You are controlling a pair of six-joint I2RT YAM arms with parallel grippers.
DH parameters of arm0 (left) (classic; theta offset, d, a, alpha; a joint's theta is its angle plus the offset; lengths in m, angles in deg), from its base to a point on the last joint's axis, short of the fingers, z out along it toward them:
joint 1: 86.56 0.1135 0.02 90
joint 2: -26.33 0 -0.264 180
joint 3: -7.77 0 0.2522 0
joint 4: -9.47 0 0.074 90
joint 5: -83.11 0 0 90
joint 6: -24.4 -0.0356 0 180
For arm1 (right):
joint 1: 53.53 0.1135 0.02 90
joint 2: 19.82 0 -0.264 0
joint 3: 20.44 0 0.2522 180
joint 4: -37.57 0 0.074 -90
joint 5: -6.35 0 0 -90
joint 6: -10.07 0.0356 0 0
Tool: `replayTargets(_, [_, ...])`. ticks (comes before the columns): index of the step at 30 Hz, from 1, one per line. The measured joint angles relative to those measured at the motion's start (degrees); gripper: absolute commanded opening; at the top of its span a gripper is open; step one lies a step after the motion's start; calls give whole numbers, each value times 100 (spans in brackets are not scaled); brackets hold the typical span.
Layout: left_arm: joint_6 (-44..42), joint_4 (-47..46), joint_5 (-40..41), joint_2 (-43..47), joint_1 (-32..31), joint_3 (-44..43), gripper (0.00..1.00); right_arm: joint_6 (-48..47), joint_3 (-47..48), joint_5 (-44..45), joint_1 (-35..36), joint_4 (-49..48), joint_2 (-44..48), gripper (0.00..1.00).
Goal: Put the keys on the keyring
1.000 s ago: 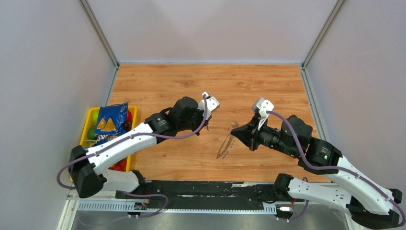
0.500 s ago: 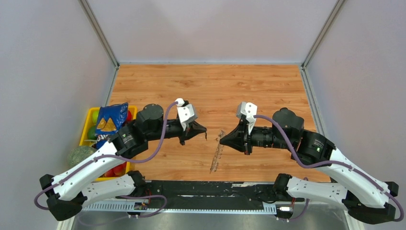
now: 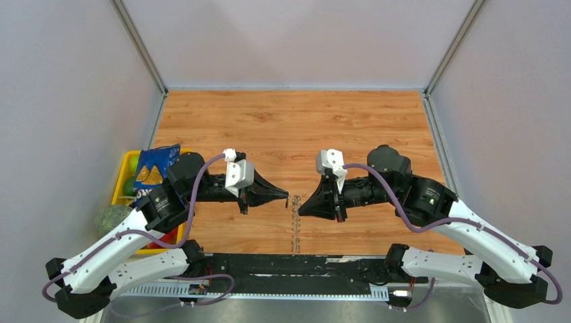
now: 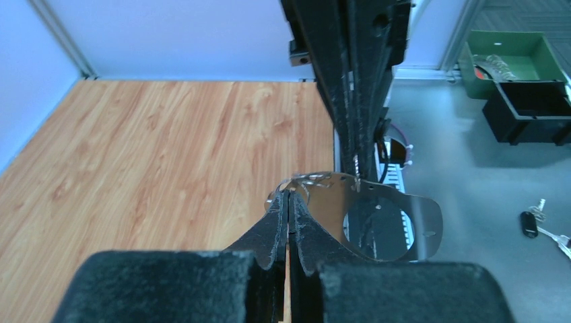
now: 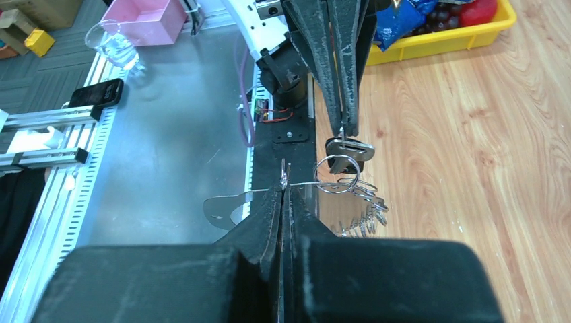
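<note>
Keyring (image 3: 294, 230) hangs edge-on between the two grippers, held up over the table (image 3: 269, 121) near its front edge. It's a thin flat metal plate with a row of little wire rings, so I'd guess light, springy and slippery, and it'll swing or twist if pinched at one spot only.

Right gripper (image 3: 300, 209) is clamped tight on one of the wire rings, which seems the sane place to hold. Left gripper (image 3: 286, 197) is clamped tight too, on what looks like the key (image 5: 348, 149), pinched by its head right by the rings. It's tiny and easy to drop, so grab the head, not the blade.
</note>
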Motion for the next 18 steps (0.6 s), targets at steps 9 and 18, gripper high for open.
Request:
replayTargets(9, [33,-50,-538,317,0,17,0,63,105,-328,0,-363,-76,0])
replayTargets(18, [66,-181,-610,466,0,22,0,479,24,-299,0,-1021,-68,0])
